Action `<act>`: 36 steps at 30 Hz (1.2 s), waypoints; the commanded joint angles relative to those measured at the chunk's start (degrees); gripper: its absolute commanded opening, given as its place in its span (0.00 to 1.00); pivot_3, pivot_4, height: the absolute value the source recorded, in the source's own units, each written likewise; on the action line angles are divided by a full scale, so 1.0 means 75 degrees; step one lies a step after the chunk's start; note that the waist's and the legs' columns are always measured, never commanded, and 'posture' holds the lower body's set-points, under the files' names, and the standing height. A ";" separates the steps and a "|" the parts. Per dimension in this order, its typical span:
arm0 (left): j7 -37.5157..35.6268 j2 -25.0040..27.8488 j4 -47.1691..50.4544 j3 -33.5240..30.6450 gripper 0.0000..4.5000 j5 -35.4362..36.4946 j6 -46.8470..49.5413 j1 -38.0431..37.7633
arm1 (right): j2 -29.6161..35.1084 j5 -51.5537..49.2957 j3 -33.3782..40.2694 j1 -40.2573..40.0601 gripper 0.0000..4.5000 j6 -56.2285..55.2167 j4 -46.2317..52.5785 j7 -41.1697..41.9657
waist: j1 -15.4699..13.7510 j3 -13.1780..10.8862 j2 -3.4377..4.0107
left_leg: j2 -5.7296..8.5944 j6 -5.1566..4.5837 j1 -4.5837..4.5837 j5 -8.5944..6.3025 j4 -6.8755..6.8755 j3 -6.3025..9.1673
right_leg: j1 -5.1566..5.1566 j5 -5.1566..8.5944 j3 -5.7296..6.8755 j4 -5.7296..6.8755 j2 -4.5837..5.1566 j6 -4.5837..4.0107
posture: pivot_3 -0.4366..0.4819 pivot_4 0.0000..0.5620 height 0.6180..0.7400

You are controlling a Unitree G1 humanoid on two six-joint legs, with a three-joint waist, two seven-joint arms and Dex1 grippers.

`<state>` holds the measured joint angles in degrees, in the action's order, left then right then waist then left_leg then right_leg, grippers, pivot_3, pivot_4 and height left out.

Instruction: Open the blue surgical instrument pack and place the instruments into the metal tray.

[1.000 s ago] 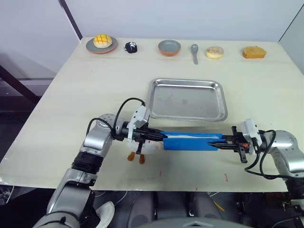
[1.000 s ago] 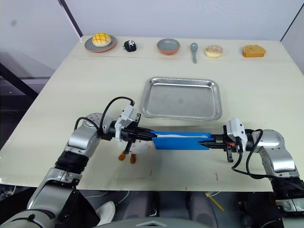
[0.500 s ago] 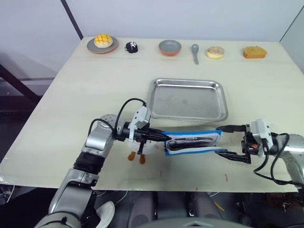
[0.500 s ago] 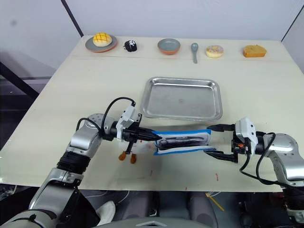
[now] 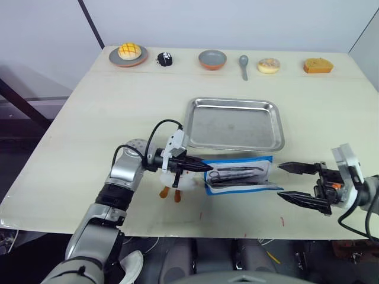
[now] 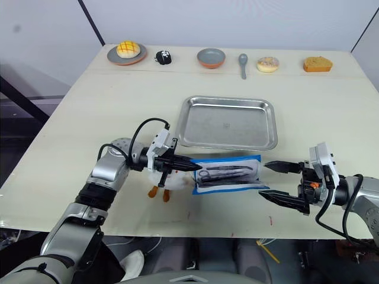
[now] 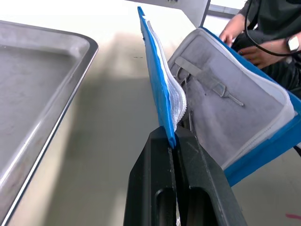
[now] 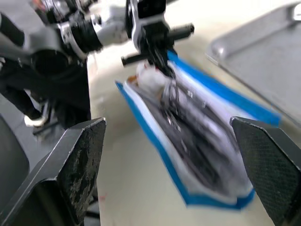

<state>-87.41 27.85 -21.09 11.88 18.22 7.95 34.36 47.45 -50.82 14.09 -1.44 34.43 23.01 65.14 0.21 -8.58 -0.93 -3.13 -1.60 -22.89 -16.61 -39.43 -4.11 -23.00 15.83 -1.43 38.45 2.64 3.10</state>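
Left fingers (image 7: 175,141) pinch one opened blue pack (image 5: 240,174); right gripper (image 5: 296,182) agape.

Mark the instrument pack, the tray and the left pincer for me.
blue surgical instrument pack (image 5: 267,160): left eye view, blue far edge.
metal tray (image 5: 233,127): left eye view, bare floor.
left pincer (image 5: 200,167): left eye view, between its tips at the pack's end.

The robot is showing silver-grey metal arm segments with darker black joints. Black cables are looping out from each forearm to the wrist. White housings are sitting at both wrists, the right one carrying small orange-red details. The left gripper (image 5: 201,166) and right gripper (image 5: 286,181) are each ending in two slim, pointed black fingers (image 7: 155,188), textured on the right.
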 commanded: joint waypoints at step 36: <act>0.1334 -0.0991 -0.2224 0.0614 0.00 -0.1850 -0.0397 0.1046 | -0.0517 0.3206 -0.2133 -0.1258 0.01 -0.2557 -0.1410 0.0648 | -0.0130 0.0018 0.0002 | 0.0005 -0.0001 0.0011 -0.0001 -0.0001 -0.0001 | 0.0031 0.0000 0.0019 -0.0022 0.0000 0.0002 | 0.48 0.27 0.94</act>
<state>-78.60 20.95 -36.23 14.81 6.19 4.61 42.75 43.81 -27.72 -1.53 -10.33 16.34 12.82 69.77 -0.77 -8.44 -0.92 -3.09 -1.61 -22.79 -16.61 -39.44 -4.11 -22.72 15.83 -1.24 38.25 2.65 3.12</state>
